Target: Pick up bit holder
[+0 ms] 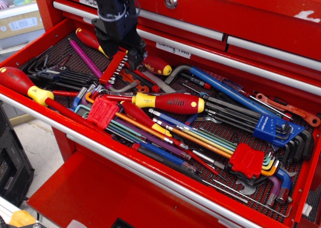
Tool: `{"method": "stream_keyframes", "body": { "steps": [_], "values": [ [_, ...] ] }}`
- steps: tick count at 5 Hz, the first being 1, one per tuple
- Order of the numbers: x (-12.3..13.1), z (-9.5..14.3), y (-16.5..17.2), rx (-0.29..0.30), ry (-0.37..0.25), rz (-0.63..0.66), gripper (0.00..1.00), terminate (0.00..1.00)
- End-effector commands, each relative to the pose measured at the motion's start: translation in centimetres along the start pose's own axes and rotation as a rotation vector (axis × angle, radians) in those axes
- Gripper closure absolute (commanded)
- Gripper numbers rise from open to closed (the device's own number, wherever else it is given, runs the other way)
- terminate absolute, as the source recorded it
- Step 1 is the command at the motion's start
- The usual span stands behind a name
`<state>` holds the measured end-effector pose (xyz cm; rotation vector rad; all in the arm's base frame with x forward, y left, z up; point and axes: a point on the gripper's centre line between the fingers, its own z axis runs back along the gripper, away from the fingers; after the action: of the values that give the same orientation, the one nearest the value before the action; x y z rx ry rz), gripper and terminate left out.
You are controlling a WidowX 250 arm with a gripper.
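Red bit holder point(114, 67) flat in drawer point(45, 107), not yet lifted. Gripper point(120, 52) just above its far end, fingers spread open astride it. Closing and lifting left.

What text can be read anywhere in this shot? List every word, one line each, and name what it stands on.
"wiha" on the handle of the red-and-yellow screwdriver at the drawer's middle.
"wiha", small, on the screwdriver beside the gripper.
Handwritten drawer label: second word looks like "Tools"; first word unclear.
Drawer label behind the arm: starts "Ma", rest hidden.
Blue hex key holder: white marking, too small to read.
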<state>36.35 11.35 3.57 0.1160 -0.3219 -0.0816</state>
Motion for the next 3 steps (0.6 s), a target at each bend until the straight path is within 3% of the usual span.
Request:
{"method": "stream_keyframes", "body": {
  "steps": [1,2,3],
  "values": [
    [1.7,-0.5,2.2,0.011,-0.038,-0.061,0.00,0.00],
    [1.4,-0.6,2.6,0.020,-0.042,-0.065,0.00,0.00],
    [1.2,-1.7,3.0,-0.008,-0.037,-0.051,0.00,0.00]
  ]
}}
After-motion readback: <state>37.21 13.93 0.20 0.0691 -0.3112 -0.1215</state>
